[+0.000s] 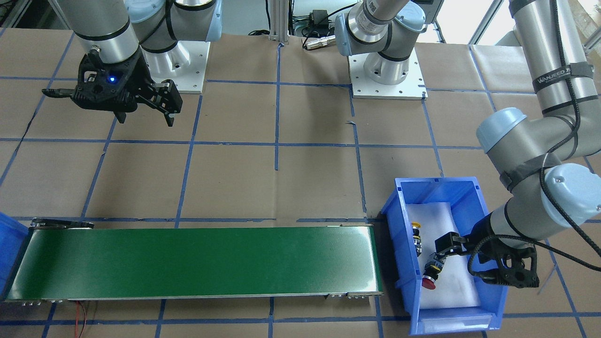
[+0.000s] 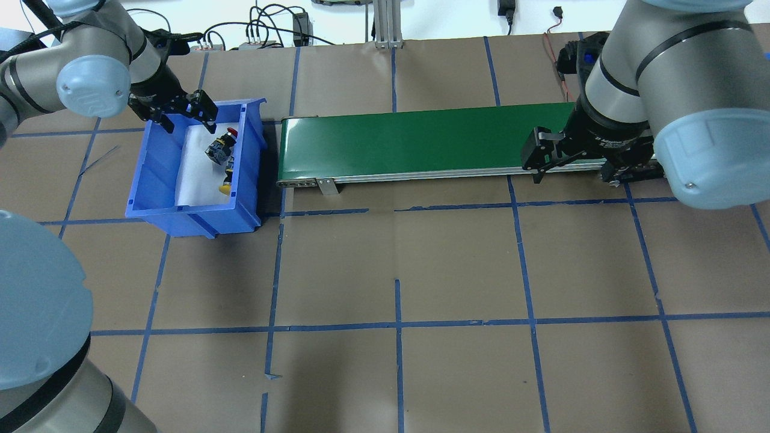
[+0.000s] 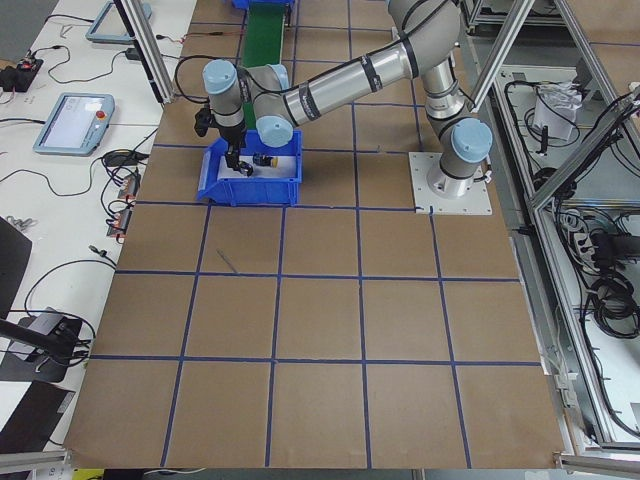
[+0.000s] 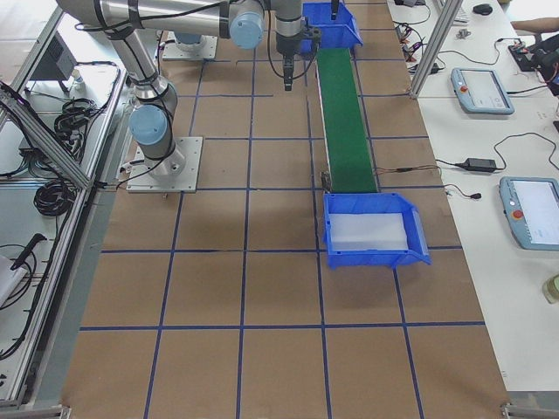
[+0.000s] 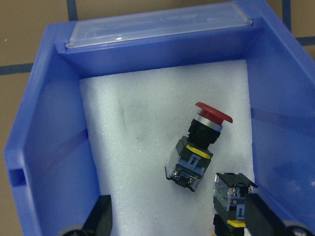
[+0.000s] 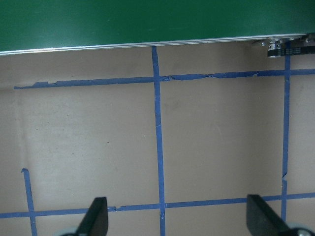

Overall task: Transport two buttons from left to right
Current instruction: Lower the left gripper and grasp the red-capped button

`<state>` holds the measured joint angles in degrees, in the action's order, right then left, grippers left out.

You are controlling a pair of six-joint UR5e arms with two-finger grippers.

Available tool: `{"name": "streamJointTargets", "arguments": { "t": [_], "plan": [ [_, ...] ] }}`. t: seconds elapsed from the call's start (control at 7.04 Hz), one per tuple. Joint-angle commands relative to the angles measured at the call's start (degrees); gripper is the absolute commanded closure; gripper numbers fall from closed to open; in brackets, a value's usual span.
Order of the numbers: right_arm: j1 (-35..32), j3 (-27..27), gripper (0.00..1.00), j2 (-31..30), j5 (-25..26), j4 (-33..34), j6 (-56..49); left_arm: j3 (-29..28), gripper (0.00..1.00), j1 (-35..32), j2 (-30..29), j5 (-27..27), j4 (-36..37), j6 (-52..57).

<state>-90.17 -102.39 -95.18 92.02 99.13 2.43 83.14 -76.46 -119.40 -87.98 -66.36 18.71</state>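
Low in frame, our left tool [image 5: 180,216] hangs apart over the red button [image 5: 199,147], ready to grab; right tool [image 6: 177,216] waits, likewise apart.

two buttons [image 5: 199,142], likely two bins [image 4: 376,255], one belt [image 1: 188,258]

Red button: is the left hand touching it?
Apart. The left wrist view shows white foam between the red button and both fingers of the open left hand.

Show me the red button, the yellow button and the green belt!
red button [image 5: 199,141]: left wrist view, black collar under its cap.
yellow button [image 1: 416,238]: front-facing view, its body.
green belt [image 1: 197,258]: front-facing view, middle of its surface.
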Motion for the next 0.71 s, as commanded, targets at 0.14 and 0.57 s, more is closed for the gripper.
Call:
{"name": "streamJointTargets", "arguments": {
  "t": [0.14, 0.57],
  "plan": [
    [0.0, 0.0, 0.0, 0.0, 0.0, -0.08, 0.03, 0.27, 0.0, -0.18, -1.36, 0.44, 1.4, 0.19],
    [0.08, 0.0, 0.0, 0.0, 0.0, 0.01, 0.03, 0.79, 0.0, -0.88, -3.11, 0.35, 2.46, 0.63]
  ]
}}
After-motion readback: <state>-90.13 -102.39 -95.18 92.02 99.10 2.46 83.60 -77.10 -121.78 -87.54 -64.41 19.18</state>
